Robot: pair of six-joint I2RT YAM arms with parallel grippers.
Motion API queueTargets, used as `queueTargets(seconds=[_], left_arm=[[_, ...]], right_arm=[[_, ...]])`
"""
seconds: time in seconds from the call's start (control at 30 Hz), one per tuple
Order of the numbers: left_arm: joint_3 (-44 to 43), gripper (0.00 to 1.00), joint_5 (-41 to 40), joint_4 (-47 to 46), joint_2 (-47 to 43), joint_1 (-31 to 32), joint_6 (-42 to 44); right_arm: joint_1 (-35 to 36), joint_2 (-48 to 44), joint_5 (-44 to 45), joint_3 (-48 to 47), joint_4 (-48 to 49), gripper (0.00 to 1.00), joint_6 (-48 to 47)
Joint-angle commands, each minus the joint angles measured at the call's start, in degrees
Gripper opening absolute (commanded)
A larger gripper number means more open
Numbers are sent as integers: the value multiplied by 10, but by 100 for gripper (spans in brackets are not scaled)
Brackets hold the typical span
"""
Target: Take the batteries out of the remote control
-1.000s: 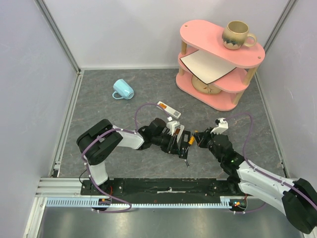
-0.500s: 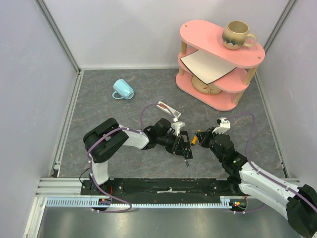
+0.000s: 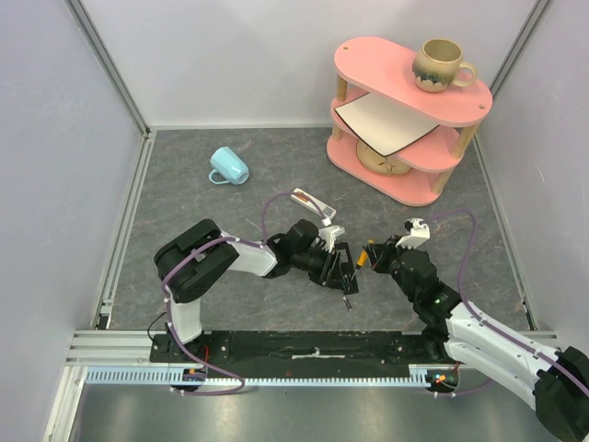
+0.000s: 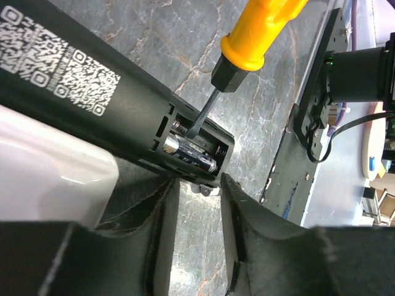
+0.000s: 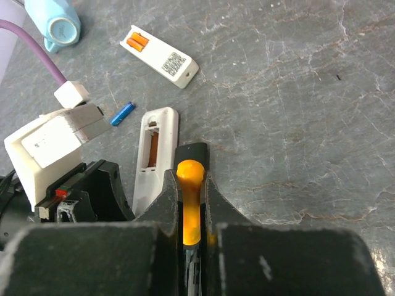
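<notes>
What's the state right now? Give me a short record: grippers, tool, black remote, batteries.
right gripper: shut on screwdriver
left gripper: open, at black remote end
black remote: compartment open, one battery inside
screwdriver tip: inside that compartment, by the battery
blue battery: loose on table
white remote: two orange batteries in place

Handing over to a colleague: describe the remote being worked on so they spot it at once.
Look at the front middle of the table. The black remote is there, battery bay open, with the orange-handled screwdriver in the right gripper poking into it. Unlike the near white remote and the far white remote, it is black with white QR codes.
</notes>
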State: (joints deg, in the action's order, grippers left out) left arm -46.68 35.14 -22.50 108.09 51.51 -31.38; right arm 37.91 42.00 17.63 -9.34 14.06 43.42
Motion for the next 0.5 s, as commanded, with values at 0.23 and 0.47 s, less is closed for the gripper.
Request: queueTargets(seconds=[0.23, 0.47], left_arm=[[-8, 48, -49, 52, -32, 2, 18], [-9, 47, -57, 63, -41, 1, 24]], right_arm=[[2, -41, -56, -10, 40, 0, -65], [2, -49, -7, -11, 2, 0, -50]])
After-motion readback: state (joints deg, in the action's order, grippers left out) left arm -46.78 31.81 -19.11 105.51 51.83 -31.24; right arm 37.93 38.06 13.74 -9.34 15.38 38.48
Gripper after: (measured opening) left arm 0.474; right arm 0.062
